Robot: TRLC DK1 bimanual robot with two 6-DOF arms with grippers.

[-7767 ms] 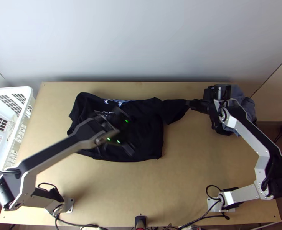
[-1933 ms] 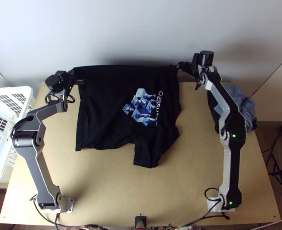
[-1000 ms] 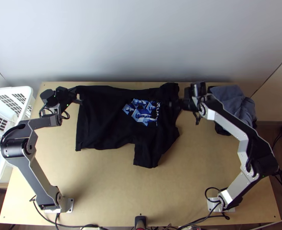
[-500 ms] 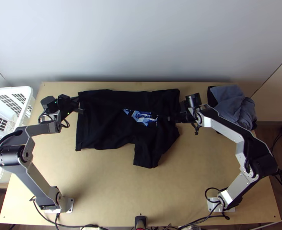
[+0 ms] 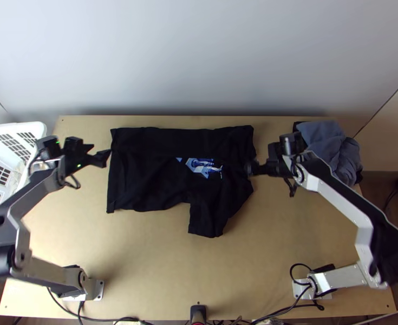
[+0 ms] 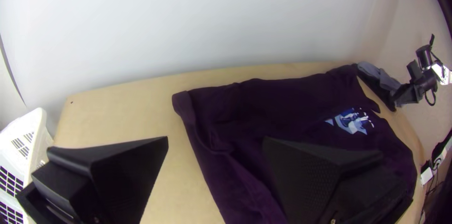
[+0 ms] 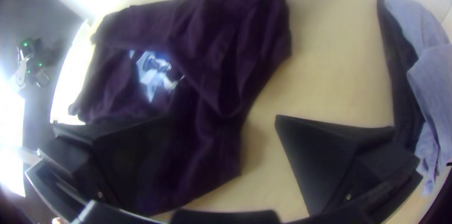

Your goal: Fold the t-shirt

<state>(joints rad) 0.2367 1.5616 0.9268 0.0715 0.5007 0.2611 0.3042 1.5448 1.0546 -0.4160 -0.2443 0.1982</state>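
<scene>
One black T-shirt (image 5: 150, 184) (print partly covered); left tool (image 5: 102, 150) and right tool (image 5: 250, 168) stood open at its opposite sides.

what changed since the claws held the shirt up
The shirt's far edge came down and toward the bases, now folded over part of the print. The left claw let go and drew left; the right claw let go and came nearer the bases. The basket, grey cloth and shirt's near edge stayed put.

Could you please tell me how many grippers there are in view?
2: the left gripper is by the black T-shirt, towards the white basket; the right gripper is at its opposite side, towards the grey-blue cloth.
</scene>
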